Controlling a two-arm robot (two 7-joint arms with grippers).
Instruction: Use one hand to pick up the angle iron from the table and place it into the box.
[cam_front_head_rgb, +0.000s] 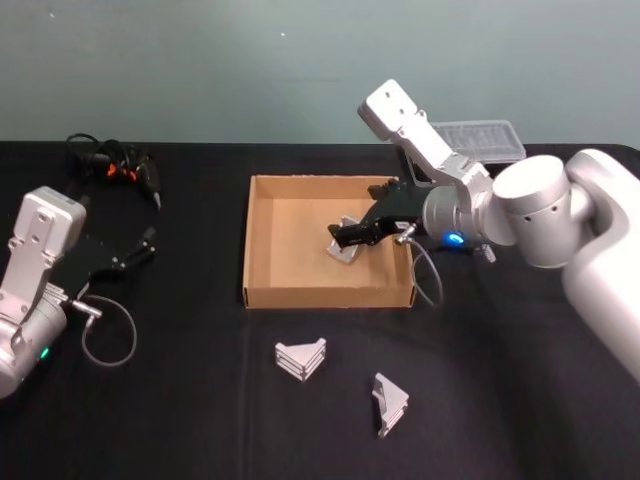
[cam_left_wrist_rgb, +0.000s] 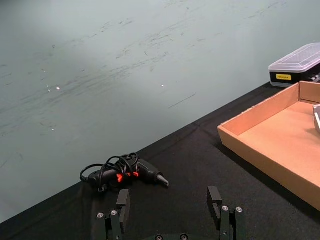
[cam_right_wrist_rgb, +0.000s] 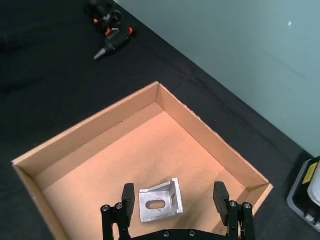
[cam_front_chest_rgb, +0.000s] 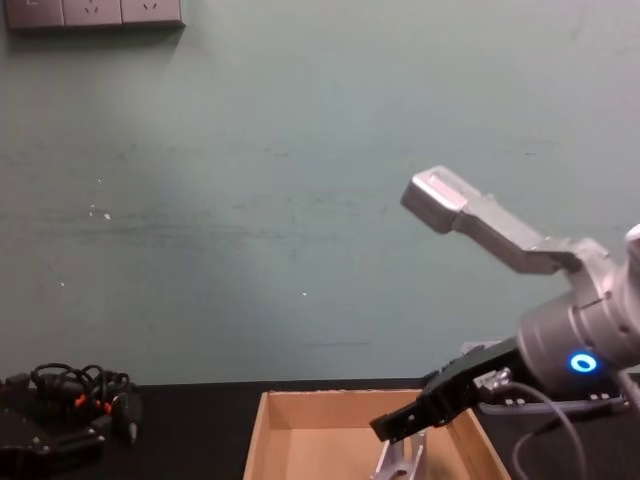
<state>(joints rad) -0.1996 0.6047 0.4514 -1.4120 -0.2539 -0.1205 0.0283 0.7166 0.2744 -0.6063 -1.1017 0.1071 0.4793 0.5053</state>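
Silver angle iron rests on the floor of the box, between the wide-open jaws of the right gripper, so the arm should, I think, lift straight up, clear of the cardboard walls; the left gripper, also open, is parked at left.

Silver-grey right arm, black fingers, grey cable, glowing blue ring
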